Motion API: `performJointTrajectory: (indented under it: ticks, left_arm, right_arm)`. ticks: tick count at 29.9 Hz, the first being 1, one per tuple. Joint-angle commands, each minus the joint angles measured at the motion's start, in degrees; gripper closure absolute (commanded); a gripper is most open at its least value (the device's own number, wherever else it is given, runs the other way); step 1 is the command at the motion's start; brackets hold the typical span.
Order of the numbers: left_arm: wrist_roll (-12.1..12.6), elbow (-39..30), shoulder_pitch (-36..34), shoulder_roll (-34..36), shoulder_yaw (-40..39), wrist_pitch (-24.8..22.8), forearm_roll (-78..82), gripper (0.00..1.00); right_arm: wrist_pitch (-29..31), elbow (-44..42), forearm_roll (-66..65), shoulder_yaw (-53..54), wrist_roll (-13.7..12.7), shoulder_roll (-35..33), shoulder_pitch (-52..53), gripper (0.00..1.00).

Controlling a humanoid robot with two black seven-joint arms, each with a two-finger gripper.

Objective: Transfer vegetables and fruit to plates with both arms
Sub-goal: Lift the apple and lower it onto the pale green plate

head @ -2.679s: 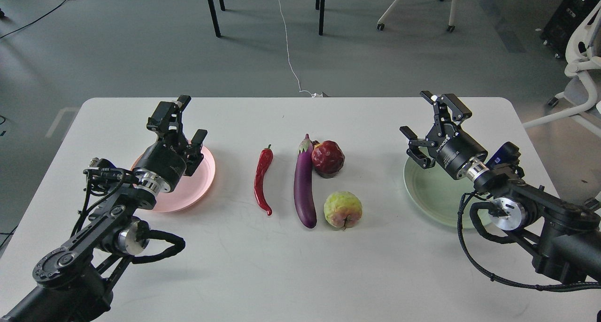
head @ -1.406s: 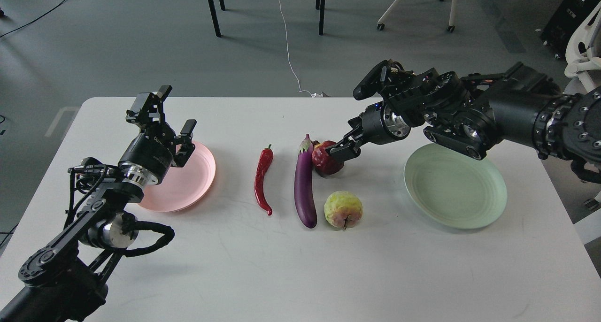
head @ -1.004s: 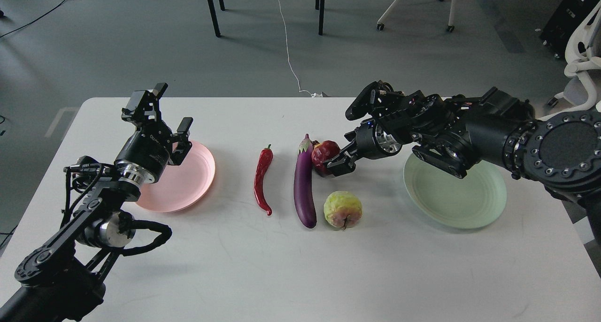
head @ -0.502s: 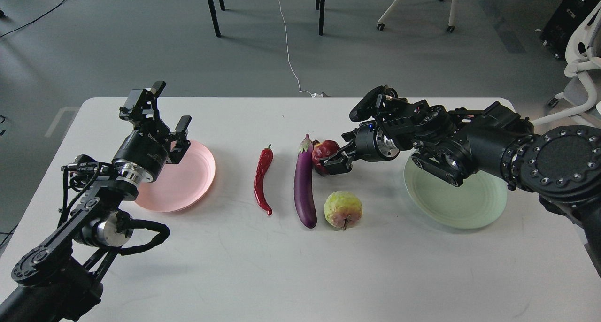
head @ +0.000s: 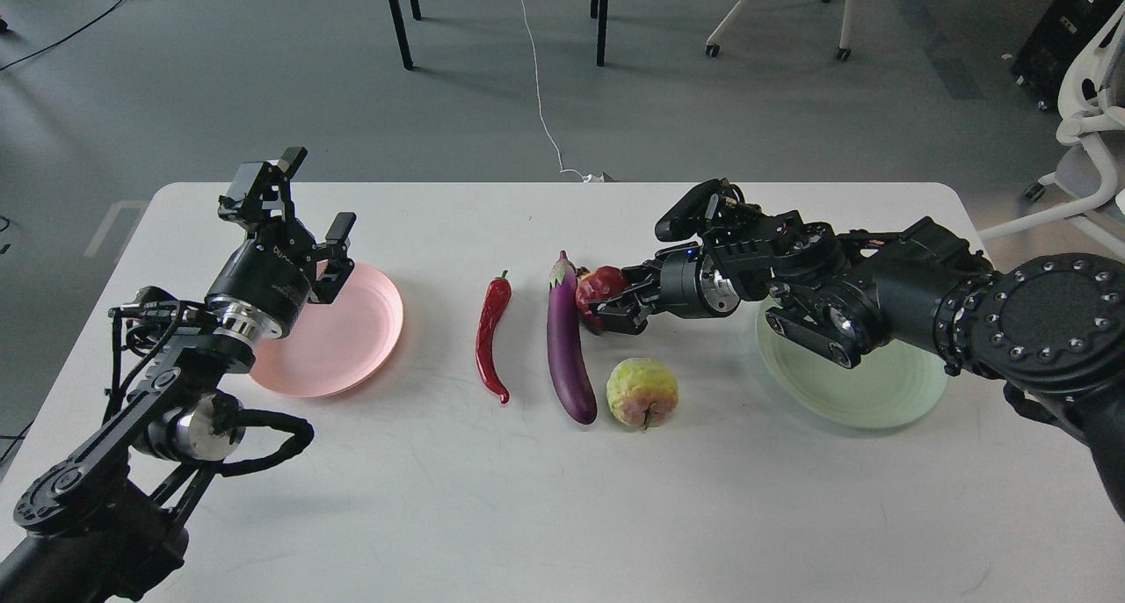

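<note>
My right gripper (head: 615, 308) reaches in from the right, its fingers closed around the right side of the dark red pomegranate (head: 595, 284), which rests on the table against the purple eggplant (head: 565, 348). The red chili pepper (head: 490, 339) lies left of the eggplant. The bumpy yellow-green fruit (head: 642, 392) sits in front of the pomegranate. My left gripper (head: 303, 194) is open and empty, raised over the far left rim of the pink plate (head: 352, 348). The mint green plate (head: 879, 396) lies at the right, partly hidden by my right arm.
Everything lies on a white table (head: 527, 515) with a wide bare front area. Chair legs, table legs and a white cable (head: 540, 102) are on the grey floor beyond the far edge.
</note>
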Motion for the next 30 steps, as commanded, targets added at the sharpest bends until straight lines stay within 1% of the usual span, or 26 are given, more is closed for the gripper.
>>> performJointTrajectory:
  ticks: [1, 2, 5, 10, 14, 19, 23, 25, 27, 28, 30]
  left_arm:
    - [0.1, -0.3, 0.0, 0.0, 0.0, 0.0, 0.0, 0.01]
    - [0.1, -0.6, 0.0, 0.1, 0.0, 0.0, 0.0, 0.01]
    - [0.1, -0.9, 0.0, 0.3, 0.0, 0.1, 0.0, 0.01]
    - [0.1, -1.0, 0.0, 0.3, 0.1, 0.0, 0.0, 0.01]
    - [0.2, -1.6, 0.0, 0.3, 0.1, 0.0, 0.0, 0.01]
    - [0.2, -2.0, 0.1, 0.3, 0.3, 0.1, 0.0, 0.01]
    - [0.3, -2.0, 0.1, 0.3, 0.5, 0.0, 0.1, 0.01]
    - [0.3, -2.0, 0.1, 0.3, 0.6, 0.0, 0.1, 0.01]
    - [0.3, -2.0, 0.1, 0.3, 0.6, 0.0, 0.1, 0.01]
    - [0.3, -2.0, 0.3, 0.3, 0.6, 0.0, 0.1, 0.01]
    - [0.3, -2.0, 0.4, 0.3, 0.6, 0.0, 0.1, 0.01]
  right_arm:
    - [0.2, 2.7, -0.1, 0.0, 0.0, 0.0, 1.7, 0.66]
    - [0.2, 3.7, -0.1, -0.1, 0.0, 0.0, 2.6, 0.66]
    - [0.5, 7.9, -0.5, -0.7, 0.0, -4.5, 5.8, 0.66]
    - [0.9, 15.4, -2.0, -3.4, 0.0, -15.1, 13.9, 0.66]
    - [0.9, 19.7, -6.7, -6.9, 0.0, -23.0, 18.8, 0.66]
    - [1.1, 21.9, -12.6, -8.0, 0.0, -30.8, 18.8, 0.65]
    - [1.1, 21.6, -12.6, -10.5, 0.0, -33.1, 16.4, 0.64]
    - [1.1, 21.6, -12.6, -10.6, 0.0, -34.4, 14.7, 0.62]
    - [1.1, 21.6, -12.6, -10.5, 0.0, -35.6, 13.2, 0.57]
    - [1.1, 21.6, -12.6, -10.5, 0.0, -35.9, 12.3, 0.54]
    - [1.0, 21.4, -12.6, -10.3, 0.0, -36.6, 11.1, 0.45]
